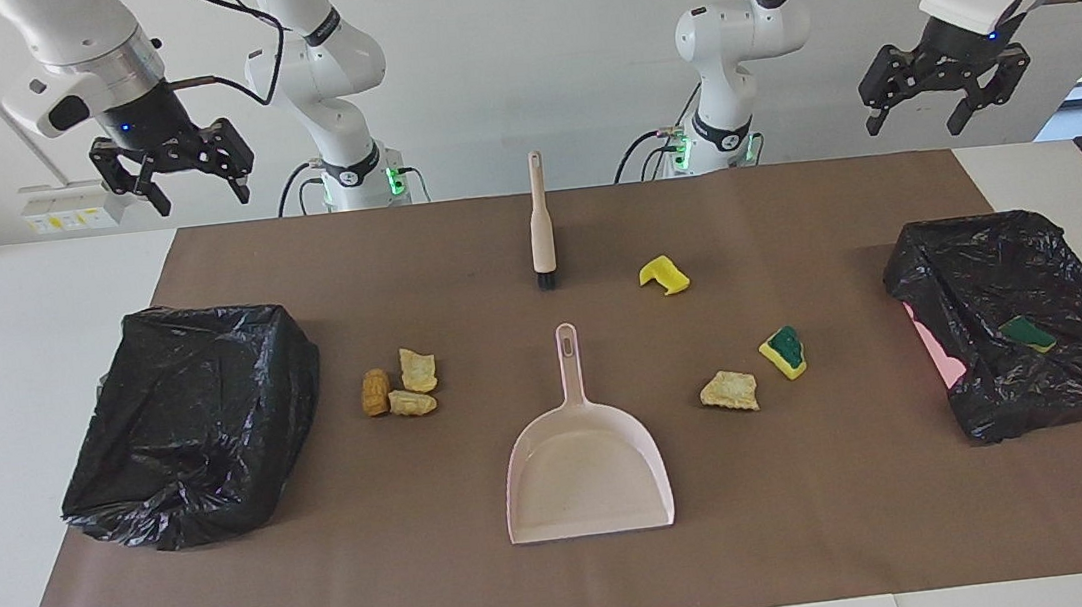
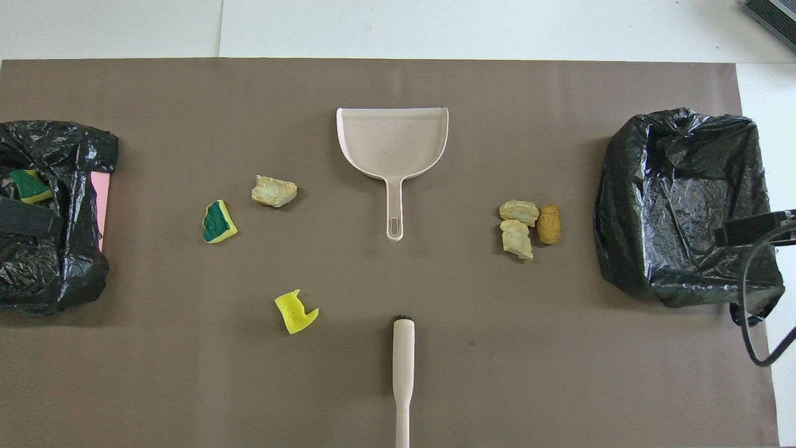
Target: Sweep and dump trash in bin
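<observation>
Trash lies loose on the brown mat. Three tan and orange-brown chunks (image 1: 399, 389) (image 2: 528, 227) sit in a cluster toward the right arm's end. Toward the left arm's end lie a tan chunk (image 1: 729, 391) (image 2: 273, 191), a green-faced sponge (image 1: 784, 351) (image 2: 218, 221) and a yellow sponge (image 1: 664, 274) (image 2: 296, 311). Another green-faced sponge (image 1: 1027, 333) (image 2: 28, 185) lies in the black-bagged bin (image 1: 950, 271) (image 2: 56, 274) at the left arm's end. The other bin (image 1: 192, 431) (image 2: 684, 205) shows no trash. My right gripper (image 1: 199, 191) and left gripper (image 1: 921, 111) hang open and high, each near its own bin, holding nothing.
A pale pink dustpan (image 1: 587, 470) (image 2: 392, 140) lies at the mat's middle, handle toward the robots. A beige hand brush (image 1: 540, 223) (image 2: 403, 361) lies nearer the robots, bristles toward the dustpan. White table (image 1: 21, 328) borders the mat.
</observation>
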You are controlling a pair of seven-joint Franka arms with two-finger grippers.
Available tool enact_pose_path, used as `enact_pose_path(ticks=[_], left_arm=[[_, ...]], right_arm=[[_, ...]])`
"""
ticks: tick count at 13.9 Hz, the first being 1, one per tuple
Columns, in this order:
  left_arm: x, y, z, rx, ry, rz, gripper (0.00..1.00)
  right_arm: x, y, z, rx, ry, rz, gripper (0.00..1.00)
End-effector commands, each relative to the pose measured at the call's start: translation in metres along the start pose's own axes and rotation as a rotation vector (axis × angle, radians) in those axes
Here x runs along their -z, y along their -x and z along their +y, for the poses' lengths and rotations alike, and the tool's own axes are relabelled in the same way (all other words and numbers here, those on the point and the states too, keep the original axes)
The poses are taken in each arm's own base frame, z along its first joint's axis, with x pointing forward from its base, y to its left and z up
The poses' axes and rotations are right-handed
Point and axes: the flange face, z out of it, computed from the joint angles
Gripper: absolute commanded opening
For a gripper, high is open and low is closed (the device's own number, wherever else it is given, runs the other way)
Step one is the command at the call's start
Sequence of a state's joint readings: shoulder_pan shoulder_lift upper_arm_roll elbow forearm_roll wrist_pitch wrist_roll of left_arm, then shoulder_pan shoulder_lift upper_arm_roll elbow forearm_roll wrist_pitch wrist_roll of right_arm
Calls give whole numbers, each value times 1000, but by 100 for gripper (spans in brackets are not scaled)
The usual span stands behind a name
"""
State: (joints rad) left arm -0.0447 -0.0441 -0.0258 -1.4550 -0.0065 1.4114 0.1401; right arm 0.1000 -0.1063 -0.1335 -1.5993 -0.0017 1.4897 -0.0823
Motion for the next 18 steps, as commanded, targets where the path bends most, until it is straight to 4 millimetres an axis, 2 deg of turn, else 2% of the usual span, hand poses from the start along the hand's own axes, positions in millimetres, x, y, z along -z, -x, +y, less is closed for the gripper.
enact_pose_path(ticks=[1,5,6,7,14,18], left_arm=[[3,5,4,4,8,-9,100],[3,6,-3,-1,8,-6,100],[3,6,-2,-1,6,-4,100],[3,6,-4,9,6,-4,100],[3,8,-5,16,8,-13,100],[3,8,-5,16,7,-12,100]], right_arm=[[1,2,2,-13,-1,-3,100],[-3,8,-7,6,-1,-27,100],[-3,9,-25,31,0,-22,100],[-5,8,-31,36,0,-20,100],[-31,-30,-53,-8,1,55,100],[-48,-55,-77,11,2,113,100]])
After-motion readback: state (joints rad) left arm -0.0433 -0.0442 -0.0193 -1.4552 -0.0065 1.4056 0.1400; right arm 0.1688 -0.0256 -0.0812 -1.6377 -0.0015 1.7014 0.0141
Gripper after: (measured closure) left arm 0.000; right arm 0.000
